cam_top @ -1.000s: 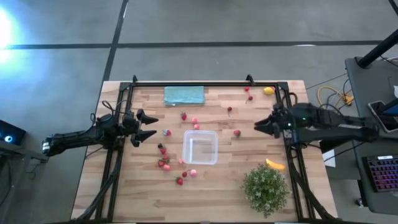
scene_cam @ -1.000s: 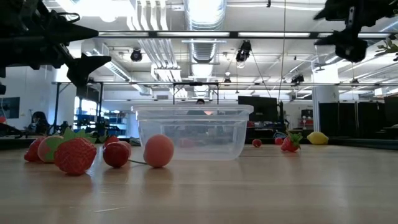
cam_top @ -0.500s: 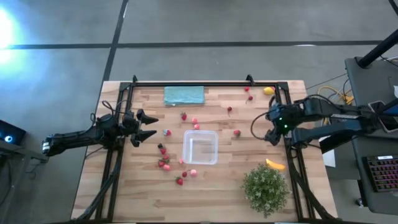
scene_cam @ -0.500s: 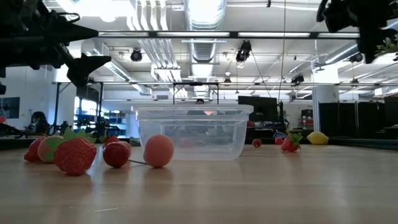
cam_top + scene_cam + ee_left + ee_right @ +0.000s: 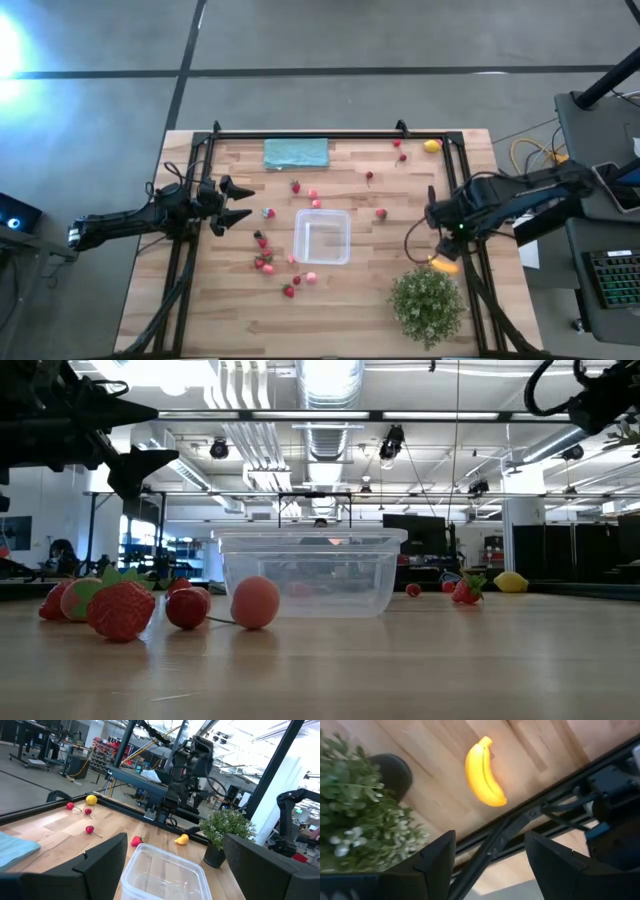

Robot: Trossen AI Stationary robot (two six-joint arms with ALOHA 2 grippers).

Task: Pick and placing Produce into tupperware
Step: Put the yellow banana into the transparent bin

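The clear square tupperware (image 5: 322, 237) stands on its base mid-table and holds nothing. Several red and pink strawberries (image 5: 264, 262) lie on the wood left of it, and others lie farther back. The lemon (image 5: 431, 146) rests at the far right corner. The yellow banana (image 5: 484, 772) lies on the wood by the right rail. My right gripper (image 5: 490, 850) hangs open above the banana, pointing steeply down, clear of it. My left gripper (image 5: 238, 203) waits open and level at the table's left, facing the tupperware (image 5: 165, 875).
A bushy green plant (image 5: 428, 300) in a dark pot stands just near-side of the banana (image 5: 443, 265). A teal cloth (image 5: 296, 153) lies flat at the far edge. Black frame rails (image 5: 470, 250) run along the table's sides and back.
My right gripper has swung from beside the far-right strawberries toward the table's near edge and tipped from level to pointing steeply down, ending over the banana. Its fingers keep the same gap. Nothing on the table has moved.
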